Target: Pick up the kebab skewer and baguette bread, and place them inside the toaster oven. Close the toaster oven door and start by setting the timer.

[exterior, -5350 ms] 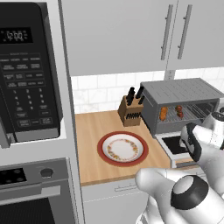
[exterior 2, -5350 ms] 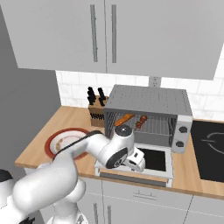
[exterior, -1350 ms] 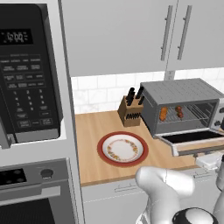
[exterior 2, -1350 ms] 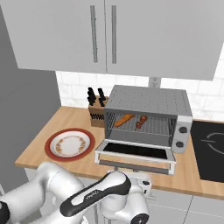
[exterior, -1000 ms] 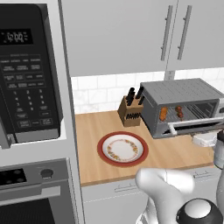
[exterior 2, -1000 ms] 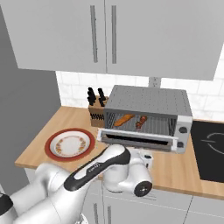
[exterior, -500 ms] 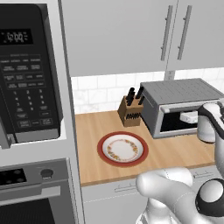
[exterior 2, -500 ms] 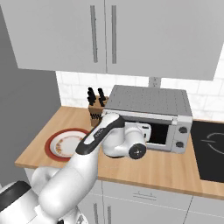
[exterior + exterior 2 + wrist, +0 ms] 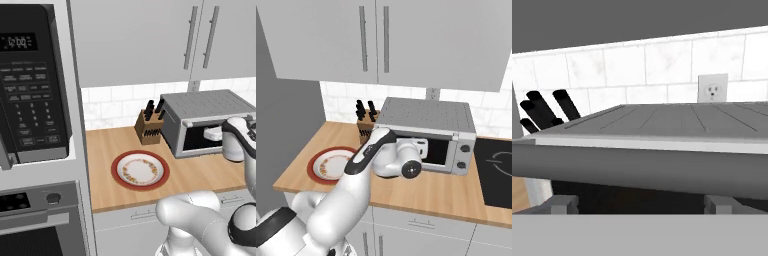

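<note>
The toaster oven (image 9: 205, 106) (image 9: 426, 117) stands on the counter against the tiled wall. The toaster oven door (image 9: 194, 144) (image 9: 439, 151) is up and shut. My gripper (image 9: 213, 134) (image 9: 422, 146) sits right against the upper front of that door, open, with nothing between its fingers. In the hand view the oven's ribbed top (image 9: 662, 120) and the door's silver handle bar (image 9: 642, 167) stretch across very close. The kebab skewer and the baguette bread are hidden behind the dark glass.
A red-rimmed plate (image 9: 140, 170) (image 9: 331, 164) lies bare on the wooden counter left of the oven. A knife block (image 9: 150, 127) (image 9: 365, 127) (image 9: 542, 110) stands beside the oven. A black microwave (image 9: 30, 85) is at far left, a cooktop (image 9: 496, 170) at right.
The toaster oven door swung up from lying open to shut. My gripper rose with it from low over the counter to the door's upper front.
</note>
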You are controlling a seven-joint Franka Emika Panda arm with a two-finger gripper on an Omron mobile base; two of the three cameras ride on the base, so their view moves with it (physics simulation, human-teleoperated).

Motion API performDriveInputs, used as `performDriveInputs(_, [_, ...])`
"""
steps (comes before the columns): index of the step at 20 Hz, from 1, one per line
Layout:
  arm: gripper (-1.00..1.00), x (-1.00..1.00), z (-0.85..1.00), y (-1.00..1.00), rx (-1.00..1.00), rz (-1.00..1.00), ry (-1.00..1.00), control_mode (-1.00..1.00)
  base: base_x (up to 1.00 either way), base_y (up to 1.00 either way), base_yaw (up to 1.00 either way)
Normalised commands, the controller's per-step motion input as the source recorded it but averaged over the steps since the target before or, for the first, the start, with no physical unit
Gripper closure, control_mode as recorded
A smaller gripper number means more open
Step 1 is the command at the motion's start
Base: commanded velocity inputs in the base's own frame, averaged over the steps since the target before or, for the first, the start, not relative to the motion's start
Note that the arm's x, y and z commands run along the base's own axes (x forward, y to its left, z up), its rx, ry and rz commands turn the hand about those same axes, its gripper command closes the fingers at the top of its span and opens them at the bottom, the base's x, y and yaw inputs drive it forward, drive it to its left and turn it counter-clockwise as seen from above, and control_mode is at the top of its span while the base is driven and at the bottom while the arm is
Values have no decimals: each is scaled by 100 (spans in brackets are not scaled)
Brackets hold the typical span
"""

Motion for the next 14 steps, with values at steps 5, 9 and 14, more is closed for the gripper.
performDriveInputs(5, [-100,-2,12,0,-14,0,4,-100,0,0,0])
performDriveInputs(9, [-100,-27,0,0,-11,-1,2,-100,0,0,0])
performDriveInputs(14, [-100,-50,1,0,-2,-4,0,-100,0,0,0])
